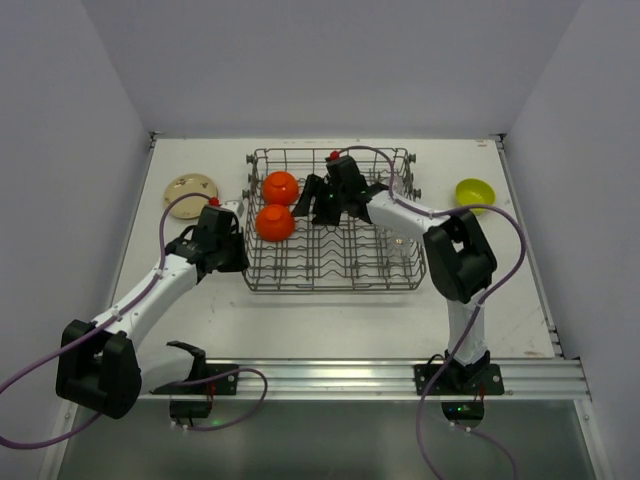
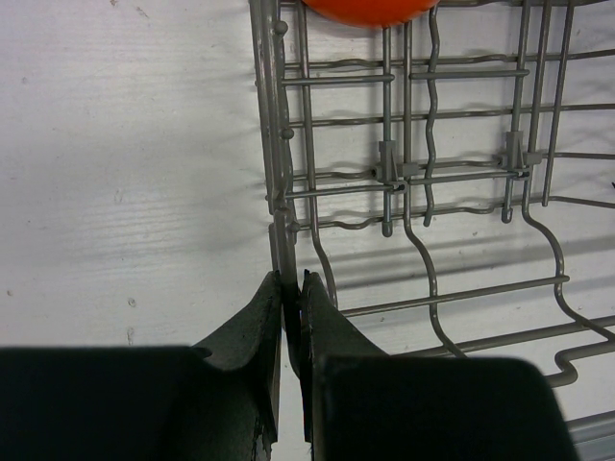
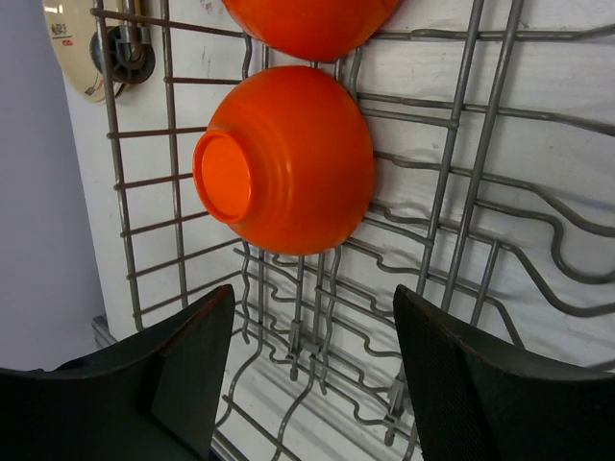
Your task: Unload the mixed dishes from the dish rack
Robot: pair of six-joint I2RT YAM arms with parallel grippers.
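The grey wire dish rack (image 1: pixel 330 268) stands mid-table. Two orange bowls (image 1: pixel 279 187) (image 1: pixel 274 222) rest upside down in its left part. My left gripper (image 1: pixel 236 252) is shut on the rack's left wall wire; in the left wrist view the gripper (image 2: pixel 291 284) pinches that upright wire (image 2: pixel 281 192), with an orange bowl (image 2: pixel 365 8) at the top edge. My right gripper (image 1: pixel 318 207) hangs inside the rack, just right of the bowls. In the right wrist view this gripper (image 3: pixel 314 312) is open and empty, a short way from an orange bowl (image 3: pixel 288 158), not touching it.
A beige plate (image 1: pixel 190 190) lies on the table left of the rack. A yellow-green bowl (image 1: pixel 474 191) sits on the table to the right. Faint clear glass shapes (image 1: pixel 398 243) show in the rack's right part. Grey walls close in three sides.
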